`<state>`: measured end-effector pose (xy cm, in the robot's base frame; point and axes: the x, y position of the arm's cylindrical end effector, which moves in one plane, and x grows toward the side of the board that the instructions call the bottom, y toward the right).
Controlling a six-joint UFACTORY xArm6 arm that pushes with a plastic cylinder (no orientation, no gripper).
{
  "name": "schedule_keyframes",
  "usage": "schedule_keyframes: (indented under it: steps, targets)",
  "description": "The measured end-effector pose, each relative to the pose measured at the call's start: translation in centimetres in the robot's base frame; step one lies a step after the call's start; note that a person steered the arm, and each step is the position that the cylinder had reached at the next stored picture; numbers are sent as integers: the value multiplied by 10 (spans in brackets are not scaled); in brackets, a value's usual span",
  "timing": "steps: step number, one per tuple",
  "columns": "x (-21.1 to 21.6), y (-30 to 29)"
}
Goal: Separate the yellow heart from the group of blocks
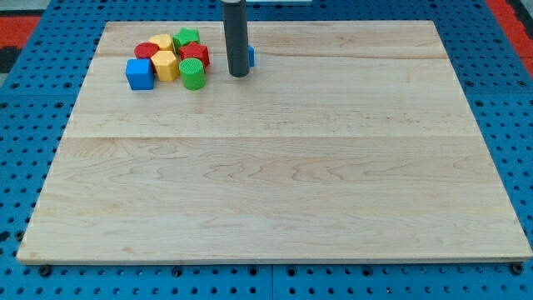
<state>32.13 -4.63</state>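
A tight group of blocks sits near the view's top left of the wooden board [275,183]. It holds a yellow block that looks like the heart [162,41] at the back, a yellow hexagon [166,65], a red cylinder [146,51], a blue cube [140,72], a green star [186,37], a red block [196,55] and a green cylinder [192,74]. My tip [238,75] rests on the board to the right of the group, about a block's width from the green cylinder and red block. The yellow heart is hemmed in between the red cylinder, the hexagon and the green star.
A blue block [251,57] lies apart from the group, mostly hidden behind the rod on its right side; its shape cannot be made out. A blue pegboard [25,125] surrounds the board.
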Motion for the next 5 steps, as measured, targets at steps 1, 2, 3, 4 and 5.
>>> schedule_keyframes:
  steps: [1, 2, 3, 4, 5]
  targets:
    - [44, -3]
    - [78, -45]
    - [75, -132]
    - [42, -206]
    - [19, -256]
